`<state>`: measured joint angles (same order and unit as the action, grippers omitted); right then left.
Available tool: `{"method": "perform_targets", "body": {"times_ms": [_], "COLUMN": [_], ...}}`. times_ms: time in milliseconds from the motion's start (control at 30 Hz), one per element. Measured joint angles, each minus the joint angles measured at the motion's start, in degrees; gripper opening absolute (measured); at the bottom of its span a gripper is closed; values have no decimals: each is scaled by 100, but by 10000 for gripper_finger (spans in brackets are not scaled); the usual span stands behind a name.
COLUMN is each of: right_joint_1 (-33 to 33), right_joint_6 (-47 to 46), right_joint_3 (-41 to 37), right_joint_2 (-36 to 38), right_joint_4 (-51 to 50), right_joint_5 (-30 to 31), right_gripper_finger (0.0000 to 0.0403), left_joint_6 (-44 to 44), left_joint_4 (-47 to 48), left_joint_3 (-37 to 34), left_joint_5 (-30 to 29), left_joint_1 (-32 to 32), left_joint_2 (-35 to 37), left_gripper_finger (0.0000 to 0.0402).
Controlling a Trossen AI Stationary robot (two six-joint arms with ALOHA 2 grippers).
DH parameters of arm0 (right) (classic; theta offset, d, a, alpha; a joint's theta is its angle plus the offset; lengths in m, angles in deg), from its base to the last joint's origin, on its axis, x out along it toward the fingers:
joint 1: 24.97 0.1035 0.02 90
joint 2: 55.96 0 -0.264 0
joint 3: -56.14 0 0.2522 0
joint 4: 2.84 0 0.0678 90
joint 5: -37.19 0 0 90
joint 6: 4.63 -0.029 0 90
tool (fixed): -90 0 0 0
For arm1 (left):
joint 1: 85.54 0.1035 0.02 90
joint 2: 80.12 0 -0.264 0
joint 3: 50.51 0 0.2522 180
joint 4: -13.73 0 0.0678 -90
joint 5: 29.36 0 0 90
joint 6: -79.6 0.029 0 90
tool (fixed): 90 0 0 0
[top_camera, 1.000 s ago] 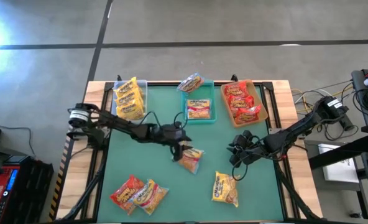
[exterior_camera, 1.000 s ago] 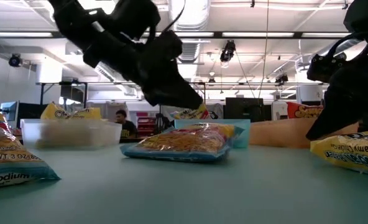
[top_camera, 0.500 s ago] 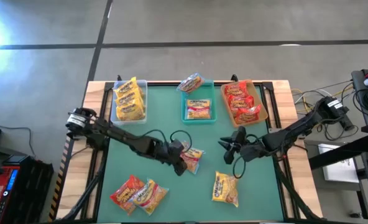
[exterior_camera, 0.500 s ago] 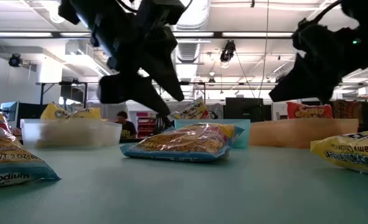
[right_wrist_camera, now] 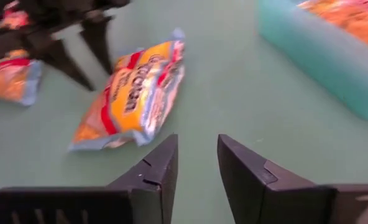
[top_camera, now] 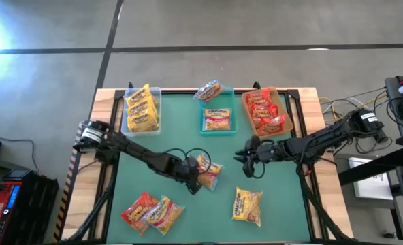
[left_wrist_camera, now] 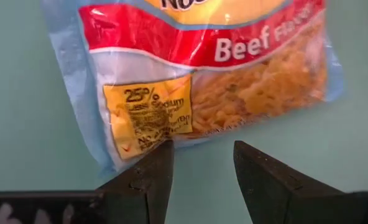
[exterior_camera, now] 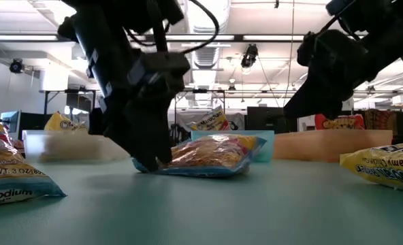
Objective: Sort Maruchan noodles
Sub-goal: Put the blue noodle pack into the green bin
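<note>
— Lowered since a second ago, the left gripper (top_camera: 196,178) is now set at the edge of the beef noodle packet (top_camera: 209,171) mid-table, jaws parted, nothing clamped yet.

— And the right gripper (top_camera: 244,155)?

— It has been swung toward that packet from the yellow packet (top_camera: 247,205); fingers slightly apart, empty. A pickup for sorting into a bin (top_camera: 218,129) is judged imminent.
</note>
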<state>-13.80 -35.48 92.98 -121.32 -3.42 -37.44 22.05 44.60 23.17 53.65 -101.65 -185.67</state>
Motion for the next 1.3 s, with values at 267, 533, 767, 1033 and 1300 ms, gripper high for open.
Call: {"method": "perform_targets", "body": {"times_ms": [267, 533, 767, 1033, 1300], "right_joint_1": [-15, -13, -8, -259, -490], "right_joint_6": [-5, -11, -224, -760, -908], "right_joint_3": [12, 12, 16, 14, 14], "right_joint_2": [0, 0, 4, 4, 4], "right_joint_4": [24, 83, 226, -348, -205], "right_joint_5": [101, 415, 401, 405, -197], "right_gripper_finger": [136, 132, 123, 143, 191], "left_joint_6": [1682, 3156, 3366, 3260, 3753], "left_joint_4": [-202, -977, -1129, -1265, -1794], "left_joint_3": [70, 105, 107, 110, 115], "left_joint_5": [-579, -766, -667, -253, -517], "left_joint_1": [408, 986, 1236, 870, 798], "left_joint_2": [-267, -301, -229, -263, -596], "left_gripper_finger": [152, 152, 152, 152, 152]}}
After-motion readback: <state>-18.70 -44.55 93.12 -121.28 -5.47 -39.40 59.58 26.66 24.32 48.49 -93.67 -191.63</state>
